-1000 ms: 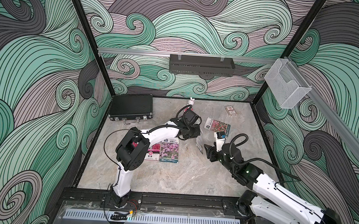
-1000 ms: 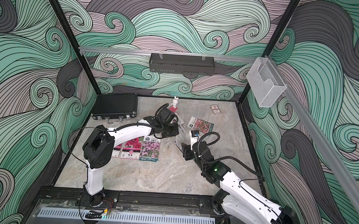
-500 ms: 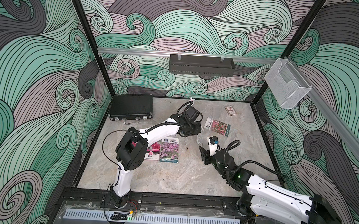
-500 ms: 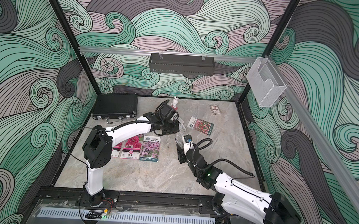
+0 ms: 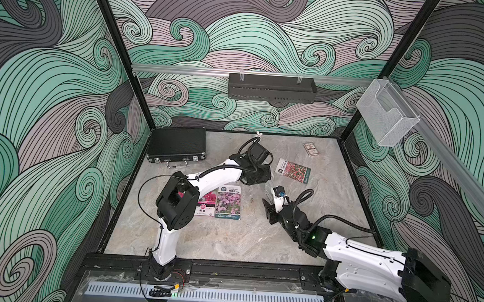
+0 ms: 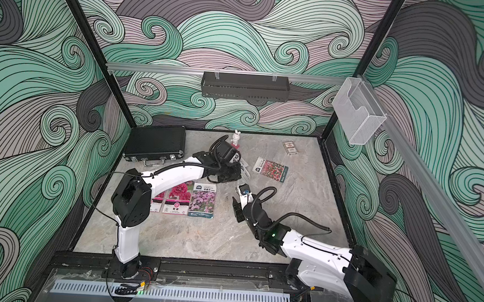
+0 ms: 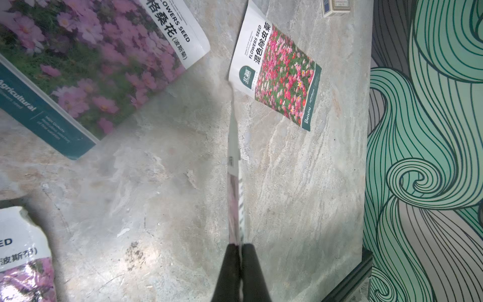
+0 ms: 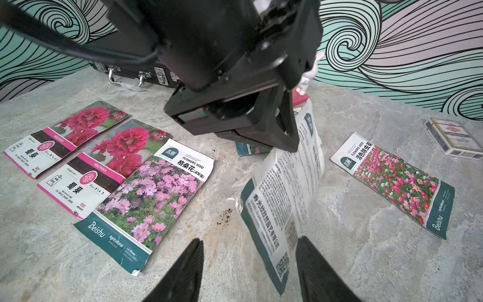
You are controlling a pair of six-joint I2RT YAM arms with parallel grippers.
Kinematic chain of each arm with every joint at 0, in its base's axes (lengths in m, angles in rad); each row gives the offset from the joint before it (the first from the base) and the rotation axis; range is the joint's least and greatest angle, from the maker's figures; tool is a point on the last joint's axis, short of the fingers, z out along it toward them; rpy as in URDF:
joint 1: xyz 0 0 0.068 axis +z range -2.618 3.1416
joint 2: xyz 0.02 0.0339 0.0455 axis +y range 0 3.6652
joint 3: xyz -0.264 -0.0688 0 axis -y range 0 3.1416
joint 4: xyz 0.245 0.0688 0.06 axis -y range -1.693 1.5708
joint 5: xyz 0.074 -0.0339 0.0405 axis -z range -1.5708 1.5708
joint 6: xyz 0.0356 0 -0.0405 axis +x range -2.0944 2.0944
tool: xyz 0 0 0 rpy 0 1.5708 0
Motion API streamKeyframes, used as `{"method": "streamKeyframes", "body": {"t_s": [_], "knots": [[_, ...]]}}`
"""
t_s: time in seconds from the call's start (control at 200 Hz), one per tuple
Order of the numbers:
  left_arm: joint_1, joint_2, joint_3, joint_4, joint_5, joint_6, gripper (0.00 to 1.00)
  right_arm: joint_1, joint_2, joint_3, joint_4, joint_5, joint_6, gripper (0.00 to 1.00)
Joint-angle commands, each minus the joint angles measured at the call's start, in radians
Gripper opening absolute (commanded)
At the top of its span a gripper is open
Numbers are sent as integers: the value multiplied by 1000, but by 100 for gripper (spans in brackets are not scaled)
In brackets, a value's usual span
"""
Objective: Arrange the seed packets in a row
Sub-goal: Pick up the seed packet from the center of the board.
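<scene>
The marble table (image 5: 229, 243) carried a black case (image 5: 178, 145) at the far left.

The left gripper (image 7: 240, 247) was clenched on one long edge of a seed packet, and this held packet (image 8: 287, 188) hung limp above the middle of the table with its white printed back showing. The right gripper (image 8: 249, 240) stood released and empty, its jaws on either side of the packet's lower end in the wrist view. Whether they touched it could not be told.

Two magenta packets (image 8: 65, 138) (image 8: 104, 167) and a purple-pink packet (image 8: 156, 193) already lay side by side, left of centre. A red-pink packet (image 8: 394, 180) lay apart at the far right, and a sixth packet (image 8: 251, 150) was mostly hidden under the left gripper.

Likely trouble:
- The packet, pinched at one edge only, could swing or fold as it came down, landing skewed or across the purple-pink packet.
- It could land with its back up.
- If the right gripper's jaws closed off-centre, they could crease it or tug it from the other grip.

A card box (image 8: 454, 141) and a rabbit figurine (image 6: 236, 137) sat far back. Dark specks (image 8: 224, 214) dotted the row's next free spot.
</scene>
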Motion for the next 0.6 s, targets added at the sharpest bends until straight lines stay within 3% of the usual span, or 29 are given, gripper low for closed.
{"method": "streamKeyframes", "body": {"t_s": [0.0,0.32,0.59], "knots": [[0,-8,2,-14,4,15,1,5,21,27,44,52,-21,56],[-8,-22,-20,-6,-4,14,2,3,94,49,121,100,-75,47],[-18,-27,-17,-7,-7,17,2,-15,141,44,134,98,-48,32]]}}
